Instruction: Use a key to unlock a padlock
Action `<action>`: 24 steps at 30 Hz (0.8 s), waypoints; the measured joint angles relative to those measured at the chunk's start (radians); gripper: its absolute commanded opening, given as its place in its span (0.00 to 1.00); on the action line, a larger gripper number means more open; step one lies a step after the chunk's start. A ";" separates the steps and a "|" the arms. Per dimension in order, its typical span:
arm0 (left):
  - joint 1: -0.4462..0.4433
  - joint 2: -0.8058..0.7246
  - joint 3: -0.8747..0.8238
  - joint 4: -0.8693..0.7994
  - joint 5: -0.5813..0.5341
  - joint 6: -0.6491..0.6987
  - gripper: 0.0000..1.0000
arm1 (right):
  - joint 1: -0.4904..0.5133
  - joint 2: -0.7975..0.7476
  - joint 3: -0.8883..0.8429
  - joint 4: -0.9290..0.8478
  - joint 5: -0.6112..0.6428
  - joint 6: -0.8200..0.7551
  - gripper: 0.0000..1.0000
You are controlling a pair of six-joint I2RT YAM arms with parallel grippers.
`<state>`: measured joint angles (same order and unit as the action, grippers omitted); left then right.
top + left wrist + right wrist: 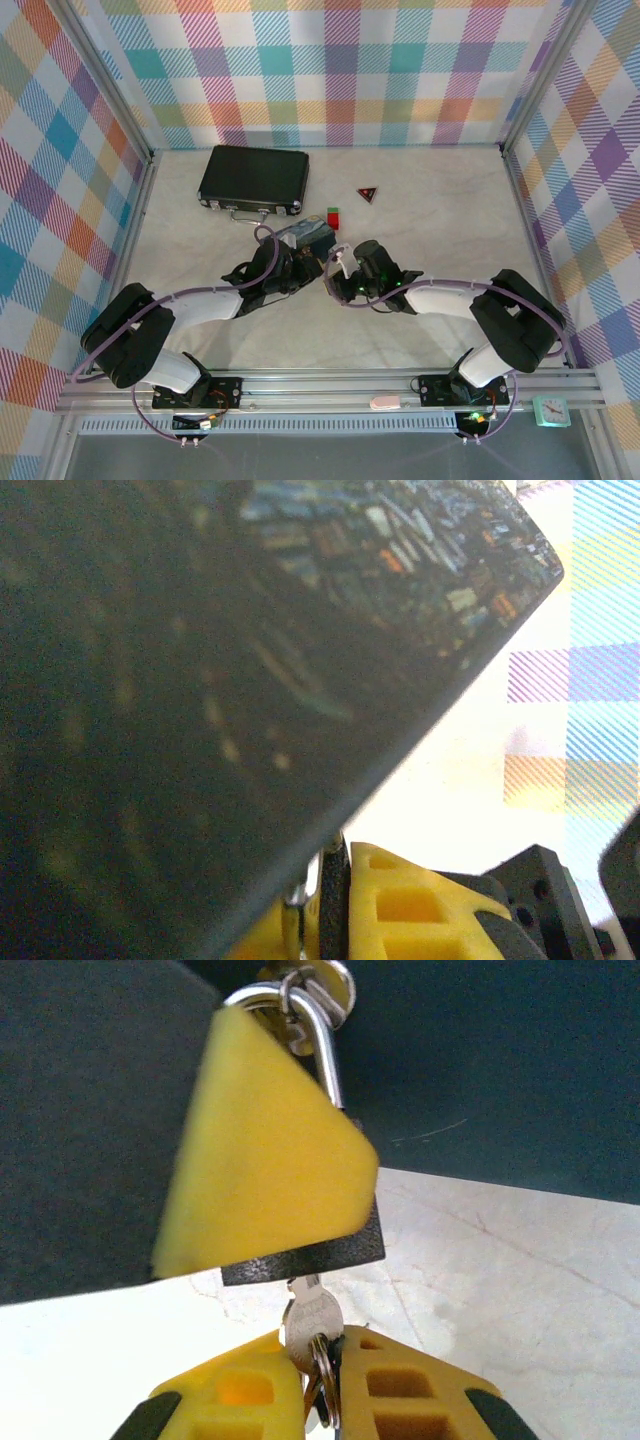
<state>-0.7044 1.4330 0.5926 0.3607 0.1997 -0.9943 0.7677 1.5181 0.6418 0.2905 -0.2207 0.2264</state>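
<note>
Nearest the right wrist lens: the yellow fingers (240, 1405) of the right gripper (315, 1395), pinched shut on the pale head of the key (308, 1312), a thin wire loop (326, 1390) hanging from that head between them. Key blade pushed straight up into the underside of the padlock (345, 1245), dark-bodied. Silver shackle (330, 1055) arching up through a small metal ring (322, 978) on the dark side of the tin (500, 1070). In front of the lock body and covering most of it, a blurred yellow wedge (260, 1150), owner impossible to tell. Seen from the left wrist: the tin's painted face (200, 700) tilted across the frame. Under its lower edge the left gripper (325, 910), with one yellow finger (400, 915) close beside a thin dark edge. Clamped there. Seen from above: left gripper (292, 265) and right gripper (343, 272) nose to nose near the middle of the table (450, 220), a little toward its near edge. Tin (312, 237) just beyond the left gripper; padlock and key between the two grippers, too small to pick out. Just beyond the tin, a small red-and-green block (333, 215). Farther toward the far edge, a dark red triangle (367, 195). Toward the far left corner, a closed black briefcase (253, 178).
</note>
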 measured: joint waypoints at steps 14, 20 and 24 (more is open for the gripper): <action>0.007 -0.065 -0.071 0.119 0.014 0.179 0.00 | -0.185 0.102 0.000 0.173 -0.509 0.518 0.02; 0.008 -0.065 -0.088 0.151 0.003 0.207 0.00 | -0.210 0.169 -0.007 0.302 -0.610 0.684 0.03; 0.008 -0.065 -0.080 0.130 -0.016 0.191 0.00 | -0.212 0.168 -0.008 0.298 -0.603 0.690 0.10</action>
<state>-0.6960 1.3678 0.5129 0.4904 0.1833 -0.8032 0.5556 1.6859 0.6338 0.5888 -0.8238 0.9169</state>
